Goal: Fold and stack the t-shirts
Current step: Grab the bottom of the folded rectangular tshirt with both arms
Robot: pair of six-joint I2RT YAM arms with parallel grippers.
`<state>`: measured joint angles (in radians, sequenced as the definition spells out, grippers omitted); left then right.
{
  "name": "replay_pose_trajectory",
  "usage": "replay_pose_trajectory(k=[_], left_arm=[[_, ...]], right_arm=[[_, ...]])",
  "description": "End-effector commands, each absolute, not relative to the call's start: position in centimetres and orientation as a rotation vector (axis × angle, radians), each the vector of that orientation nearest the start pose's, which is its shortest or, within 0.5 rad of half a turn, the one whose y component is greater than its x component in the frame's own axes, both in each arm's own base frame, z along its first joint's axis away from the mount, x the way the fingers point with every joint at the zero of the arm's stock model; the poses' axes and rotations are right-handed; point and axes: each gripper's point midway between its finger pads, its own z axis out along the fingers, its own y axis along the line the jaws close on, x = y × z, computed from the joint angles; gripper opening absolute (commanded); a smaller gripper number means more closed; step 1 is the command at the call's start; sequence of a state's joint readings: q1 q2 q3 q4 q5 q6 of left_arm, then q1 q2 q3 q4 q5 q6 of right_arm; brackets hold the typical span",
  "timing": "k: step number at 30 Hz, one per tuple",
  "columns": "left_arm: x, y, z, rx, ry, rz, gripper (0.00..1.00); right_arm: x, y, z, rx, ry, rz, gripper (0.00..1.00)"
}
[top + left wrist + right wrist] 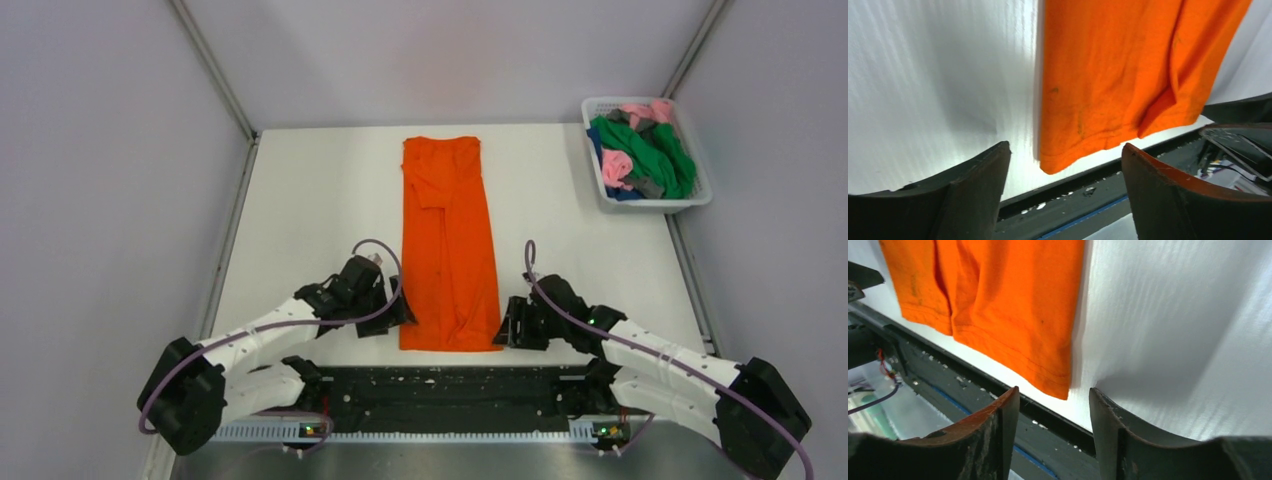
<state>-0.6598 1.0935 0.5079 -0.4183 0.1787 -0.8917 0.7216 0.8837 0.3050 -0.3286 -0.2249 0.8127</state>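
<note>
Here's the right claw (1053, 397) along the bottom of the frame, two dark curved fingers (993, 440) standing apart, nothing pinched between them. Dead ahead, at twelve o'clock of that gap, sits the hemmed corner of the bright orange cloth t-shirt (998, 300), flat on the white table (1188, 320) and spreading toward eleven o'clock. One lengthwise fold shows near its left side. A dark speckled strip (948, 372) along the table's edge crosses from nine o'clock to six.

Top view looks down; close wrist views share the orange t-shirt (448, 250).
</note>
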Motion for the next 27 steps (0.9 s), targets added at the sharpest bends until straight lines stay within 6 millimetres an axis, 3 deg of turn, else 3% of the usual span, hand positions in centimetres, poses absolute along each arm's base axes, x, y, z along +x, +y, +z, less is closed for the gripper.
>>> replay_pose_trajectory(k=[1, 7, 9, 14, 16, 17, 22, 27], left_arm=[[13.9, -21.0, 4.5, -0.294, 2.745, -0.845, 0.80], [13.9, -21.1, 3.0, -0.280, 2.773, -0.820, 0.56], [14.0, -21.2, 2.7, -0.269, 2.784, -0.807, 0.43], [13.8, -21.6, 2.2, -0.234, 2.833, -0.789, 0.00], [13.5, -21.7, 2.1, -0.238, 2.839, -0.794, 0.00], [13.3, -21.8, 2.1, -0.247, 2.844, -0.800, 0.00], [11.6, -22.1, 3.1, -0.284, 2.832, -0.894, 0.00], [9.2, -23.2, 5.0, -0.263, 2.828, -1.084, 0.00]], right_arm=[[11.5, 19.8, 2.6, 0.048, 2.670, 0.926, 0.51], [11.5, 20.2, 2.2, 0.055, 2.671, 0.947, 0.42], [11.5, 20.0, 1.8, 0.050, 2.682, 0.925, 0.39], [11.3, 19.6, 0.7, 0.060, 2.711, 0.892, 0.18], [10.9, 19.8, 0.5, 0.052, 2.719, 0.918, 0.03], [10.6, 19.9, 0.4, 0.032, 2.723, 0.938, 0.00], [8.2, 19.6, 0.4, -0.013, 2.777, 1.015, 0.00], [5.9, 19.6, 2.0, -0.022, 2.760, 1.173, 0.00]])
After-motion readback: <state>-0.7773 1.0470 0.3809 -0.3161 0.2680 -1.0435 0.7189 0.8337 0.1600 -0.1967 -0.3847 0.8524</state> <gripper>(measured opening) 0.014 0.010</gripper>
